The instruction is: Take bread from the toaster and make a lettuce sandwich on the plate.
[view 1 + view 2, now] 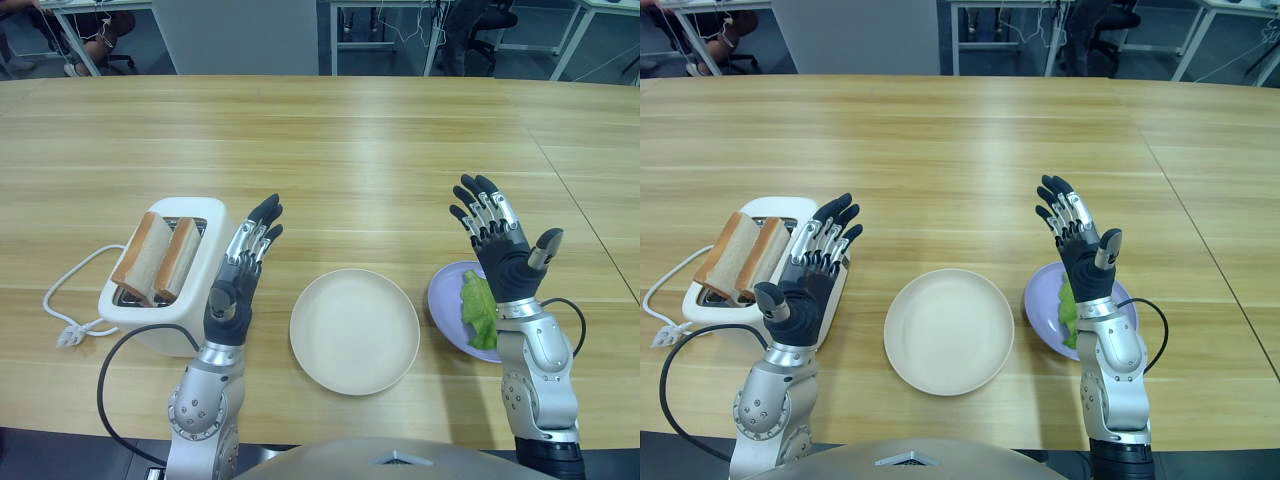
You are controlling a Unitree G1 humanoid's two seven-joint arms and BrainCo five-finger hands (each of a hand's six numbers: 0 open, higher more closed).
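While both arms are held up over the wooden table (350,140), nothing is gripped by either hand. The left hand (238,282) is raised just beside the white toaster (140,322), its fingers stretched out and spread, empty. Two slices of bread (141,257) are seen standing in the toaster's slots, leaning slightly, untouched. A white cord (68,336) is looped on the table to the toaster's left. The cream plate (354,330) is set between the two arms, bare. Over on the right, the right hand (503,250) is lifted with fingers fanned wide above the purple plate (447,296), where the lettuce (478,308) is lying.
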